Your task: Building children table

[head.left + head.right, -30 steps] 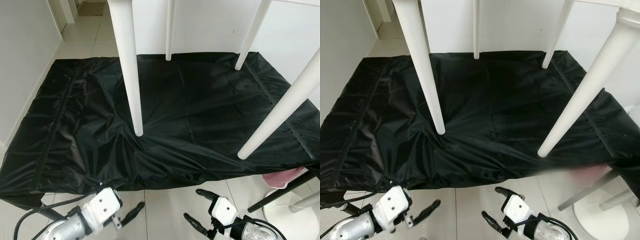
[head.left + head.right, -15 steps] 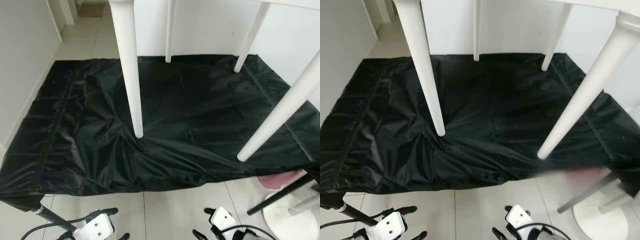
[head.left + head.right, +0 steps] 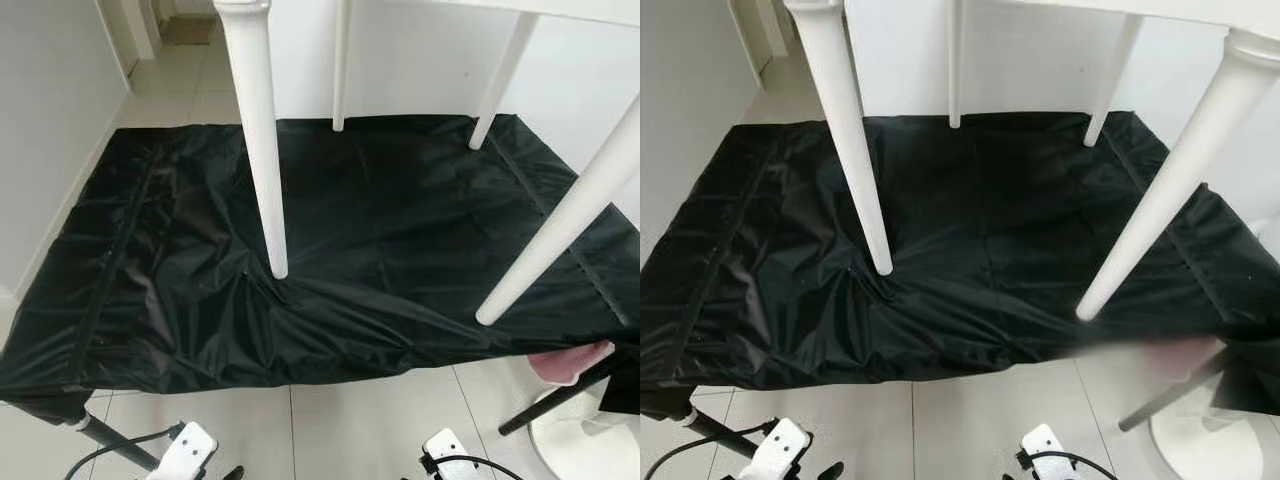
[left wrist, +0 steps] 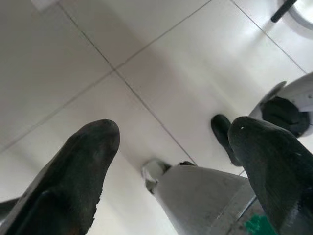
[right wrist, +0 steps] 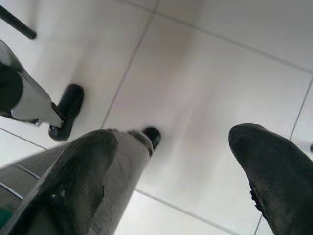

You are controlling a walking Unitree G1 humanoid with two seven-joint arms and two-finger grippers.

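Standing on a black sheet [image 3: 400, 230] spread over a raised surface, the white children table [image 3: 255, 150] is resting its four legs there. Both arms are hanging well above the floor, well apart from the table. The left gripper [image 4: 171, 147] is keeping its fingers [image 4: 83, 166] released, and the right gripper [image 5: 168, 161] is showing its fingers [image 5: 269, 166] spread too, grasping nothing
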